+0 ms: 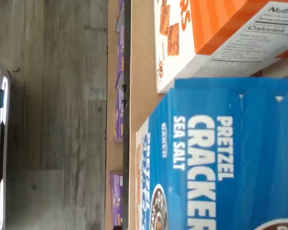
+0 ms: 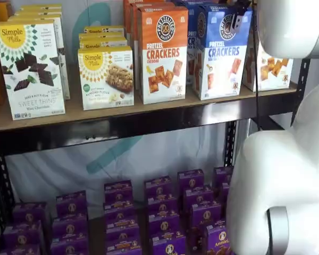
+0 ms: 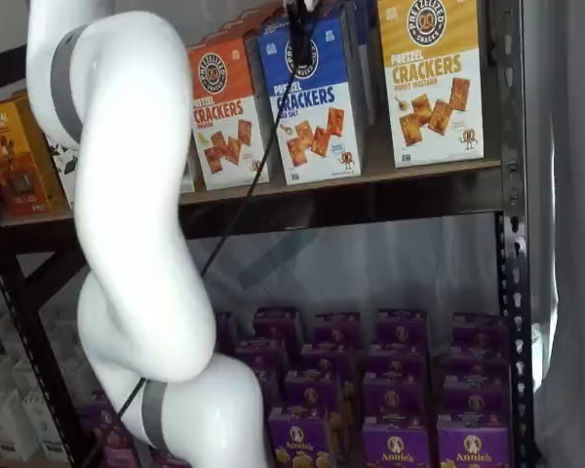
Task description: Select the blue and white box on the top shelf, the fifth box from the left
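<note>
The blue and white box (image 2: 223, 53) (image 3: 317, 97) stands upright on the top shelf (image 2: 122, 114) (image 3: 419, 168), to the right of an orange and white cheddar cracker box (image 2: 162, 53) (image 3: 224, 107). In the wrist view its blue top and "PRETZEL CRACKERS SEA SALT" face (image 1: 221, 158) fill much of the picture, close below the camera. My gripper (image 2: 238, 17) (image 3: 297, 29) hangs from the upper edge of both shelf views, right at the top of this box. Only a black finger and its cable show. The jaws stand wide, and the box rests on the shelf board.
A yellow-topped cracker box (image 3: 434, 78) stands to the right of the blue one. Simple Mills boxes (image 2: 32, 69) fill the shelf's left part. Several small purple boxes (image 2: 159, 212) (image 3: 390, 390) sit on the lower level. My white arm (image 2: 287, 186) (image 3: 136, 244) stands before the shelves.
</note>
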